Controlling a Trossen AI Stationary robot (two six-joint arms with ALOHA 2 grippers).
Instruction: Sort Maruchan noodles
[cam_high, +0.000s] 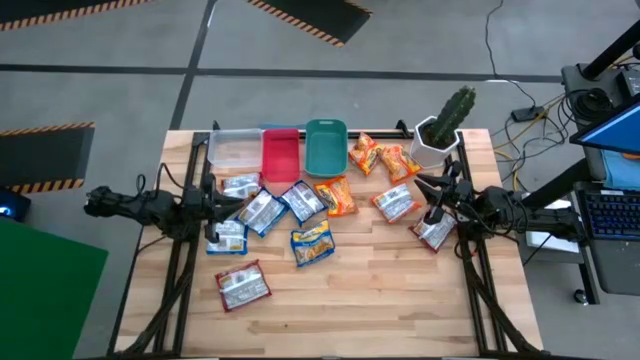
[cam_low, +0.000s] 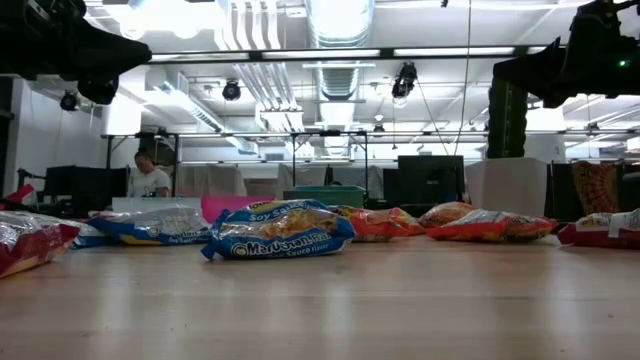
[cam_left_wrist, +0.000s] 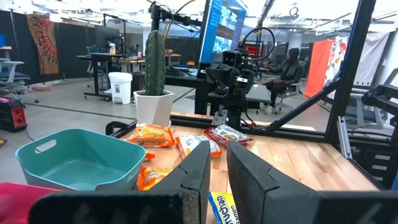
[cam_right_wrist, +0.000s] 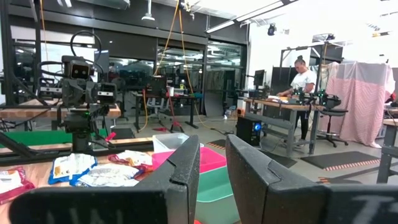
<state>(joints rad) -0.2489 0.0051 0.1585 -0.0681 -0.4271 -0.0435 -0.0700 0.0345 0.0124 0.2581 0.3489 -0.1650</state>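
Observation:
About a dozen Maruchan packets lie flat on the wooden table. In the high view, several blue ones (cam_high: 262, 212) sit left of centre, and one blue packet (cam_high: 312, 243) lies nearer; it fills the low view's middle (cam_low: 275, 232). A red one (cam_high: 243, 285) lies near the near-left corner. Orange ones (cam_high: 337, 196) (cam_high: 363, 153) sit by the teal bin, and red ones (cam_high: 396, 204) (cam_high: 434, 232) lie at the right. My left gripper (cam_high: 213, 203) (cam_left_wrist: 218, 163) hovers above the left blue packets, open by a narrow gap. My right gripper (cam_high: 432, 198) (cam_right_wrist: 212, 163) hovers over the right red packets, also narrowly open.
A clear bin (cam_high: 235, 148), a red bin (cam_high: 281, 153) and a teal bin (cam_high: 325, 145) stand in a row at the far edge. A cactus in a white pot (cam_high: 445, 125) stands at the far right corner. Bare wood (cam_high: 380, 290) stretches along the near side. One person sits and another stands in the room behind.

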